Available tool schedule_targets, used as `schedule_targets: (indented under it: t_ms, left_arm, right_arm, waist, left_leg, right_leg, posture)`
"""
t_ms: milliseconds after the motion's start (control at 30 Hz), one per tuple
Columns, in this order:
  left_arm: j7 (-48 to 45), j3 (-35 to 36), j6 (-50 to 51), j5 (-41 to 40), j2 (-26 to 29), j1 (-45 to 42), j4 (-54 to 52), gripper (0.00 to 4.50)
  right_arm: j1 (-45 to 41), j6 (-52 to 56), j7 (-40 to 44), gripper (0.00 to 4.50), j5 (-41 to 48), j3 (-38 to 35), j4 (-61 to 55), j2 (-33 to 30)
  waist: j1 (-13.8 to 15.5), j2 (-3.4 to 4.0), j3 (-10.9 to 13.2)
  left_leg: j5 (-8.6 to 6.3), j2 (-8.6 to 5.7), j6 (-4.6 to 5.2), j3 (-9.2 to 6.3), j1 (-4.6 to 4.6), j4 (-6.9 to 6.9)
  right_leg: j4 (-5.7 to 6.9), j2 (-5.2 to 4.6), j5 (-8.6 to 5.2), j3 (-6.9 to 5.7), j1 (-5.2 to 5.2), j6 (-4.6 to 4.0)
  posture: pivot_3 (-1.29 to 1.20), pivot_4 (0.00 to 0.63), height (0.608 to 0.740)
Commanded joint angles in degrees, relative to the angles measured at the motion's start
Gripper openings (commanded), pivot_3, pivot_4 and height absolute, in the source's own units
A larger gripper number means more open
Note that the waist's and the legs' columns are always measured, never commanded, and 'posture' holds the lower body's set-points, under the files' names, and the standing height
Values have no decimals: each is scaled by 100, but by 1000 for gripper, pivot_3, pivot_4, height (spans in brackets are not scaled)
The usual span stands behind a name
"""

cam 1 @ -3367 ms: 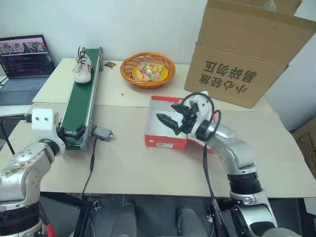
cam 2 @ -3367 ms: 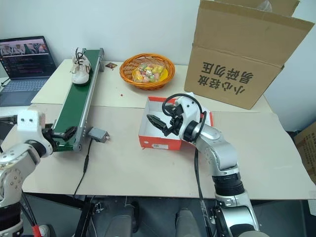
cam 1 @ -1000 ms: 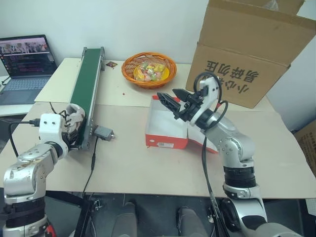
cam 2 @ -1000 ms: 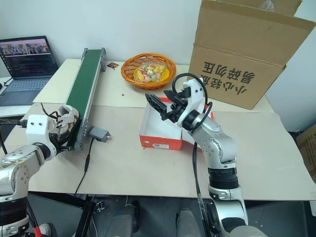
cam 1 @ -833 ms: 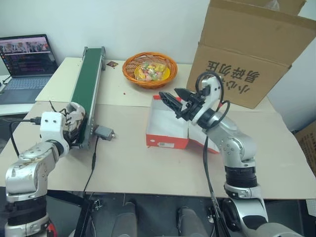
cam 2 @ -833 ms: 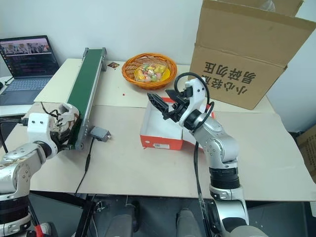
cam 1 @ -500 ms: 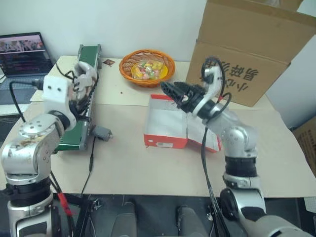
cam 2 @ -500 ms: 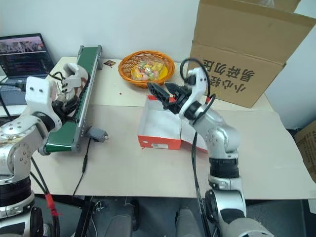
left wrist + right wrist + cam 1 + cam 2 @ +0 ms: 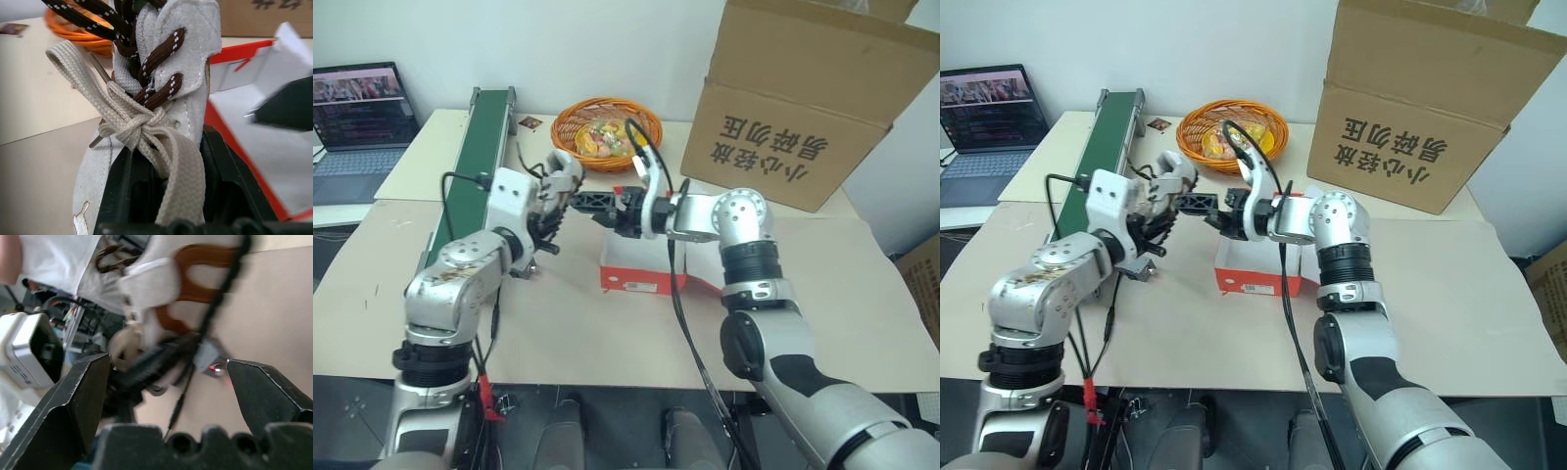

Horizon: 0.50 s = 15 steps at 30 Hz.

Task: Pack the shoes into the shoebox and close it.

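Head view: one cream shoe is clamped in the left gripper, just left of the one red shoebox. The right gripper is spread wide, empty, facing the shoe.

Left wrist view: the shoe is pinched between both fingers.

Right wrist view: wide-apart fingers frame the blurred shoe.

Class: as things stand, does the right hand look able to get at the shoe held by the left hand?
Probably yes. The right hand is open and points at the shoe clamped in the left hand, with nothing between them.
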Motion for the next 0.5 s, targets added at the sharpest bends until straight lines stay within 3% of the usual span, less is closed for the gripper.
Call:
schedule_targets:
  t_ms: [33, 167, 300, 500]
  left_arm:
    - [-95, 556, -77, -993, -925, -53, -199, 1012]
    - [-97, 625, 190, -1211, -1267, -113, -223, 1012]
    - [-246, 299, 171, -979, -1140, -80, -73, 1012]
    - [-189, 380, 250, -1081, -1132, -143, -77, 1012]
  right_arm:
    - [-311, -401, 81, 4500, 72, -308, 101, 71]
    - [-387, -650, 136, 4500, 14, -404, 222, 123]
    - [-446, -1054, 181, 4500, -113, -489, 428, 75]
    - [-406, -1442, 490, 4500, -421, -363, 549, -158]
  waist:
    - [11, -1, 0]
    - [-22, -1, 0]
    - [-28, -1, 1]
    - [-19, -1, 1]
  left_leg:
    - [0, -1, 0, 0, -5, 8]
    - [1, 1, 2, -6, -17, 25]
    - [1, 1, 2, -9, -16, 25]
    - [1, 1, 2, -11, -18, 26]
  right_leg:
    - [-3, -1, 1, 0, 3, 1]
    - [0, 4, 10, 0, 0, 13]
    - [0, 7, 9, 0, 2, 13]
    - [-1, 7, 9, 0, 2, 14]
  posture:
    - [0, 150, 721]
    - [0, 150, 721]
    - [0, 150, 721]
    - [0, 150, 721]
